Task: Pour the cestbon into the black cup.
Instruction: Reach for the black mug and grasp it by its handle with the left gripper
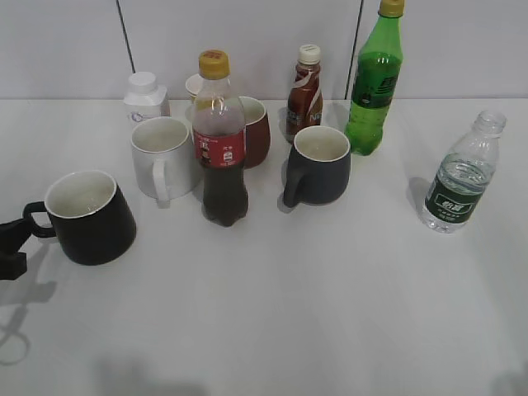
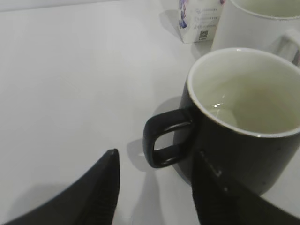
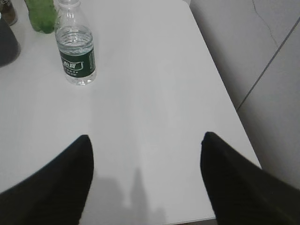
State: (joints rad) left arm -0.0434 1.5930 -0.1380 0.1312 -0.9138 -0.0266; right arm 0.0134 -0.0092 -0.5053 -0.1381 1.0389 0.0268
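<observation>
Clear cestbon beyond spread right gripper, untouched, upright

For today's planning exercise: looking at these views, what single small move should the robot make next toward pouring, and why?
Probably advance the right pincer toward the cestbon and close around its body. The pincer is open and empty, the bottle stands upright, capped and untouched ahead of it, and the black cup already sits by the open left pincer.
</observation>
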